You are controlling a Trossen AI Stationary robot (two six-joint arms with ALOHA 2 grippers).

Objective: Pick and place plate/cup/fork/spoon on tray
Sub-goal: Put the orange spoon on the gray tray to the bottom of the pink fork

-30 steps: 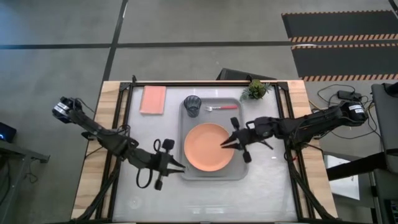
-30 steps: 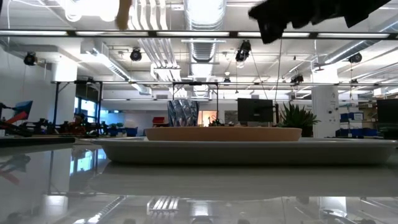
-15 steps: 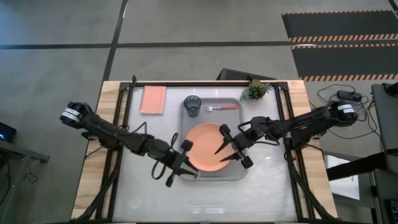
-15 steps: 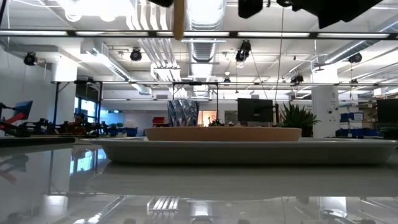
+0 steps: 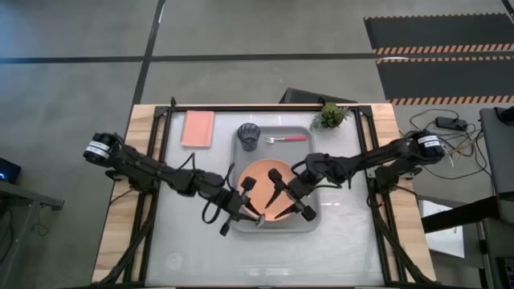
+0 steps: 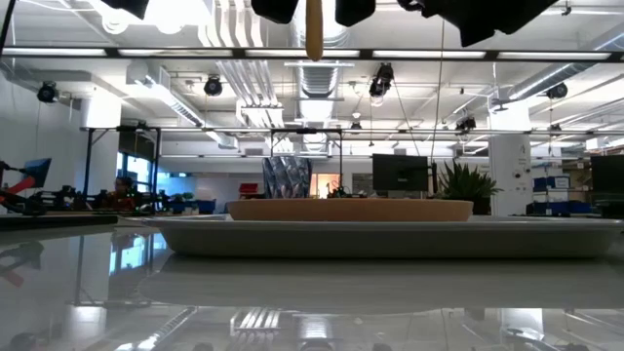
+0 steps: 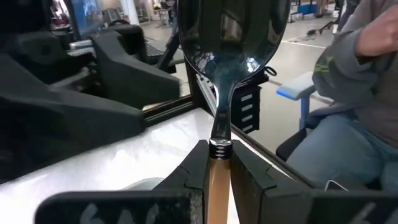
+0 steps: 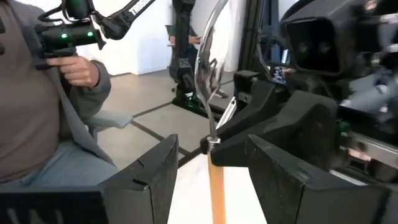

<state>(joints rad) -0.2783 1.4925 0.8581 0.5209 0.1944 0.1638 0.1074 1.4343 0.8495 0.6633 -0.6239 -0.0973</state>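
I'm holding the spoon (image 7: pixel 219 93) w/ my left gripper (image 5: pixel 243 210), fingers clamped on its tan handle, at lower centre of the high view over the tray (image 5: pixel 309 215) edge. My right gripper (image 5: pixel 289 195), fingers spread, is closing in around the handle above the plate (image 5: pixel 261 178). Step: prob. a handover; next, right must clamp, then left lets go. Wrist views are showing the spoon bowl.

Glossy metal spoon (image 7: pixel 231 50) bowl; smooth, reflective tabletop (image 6: pixel 312 302).
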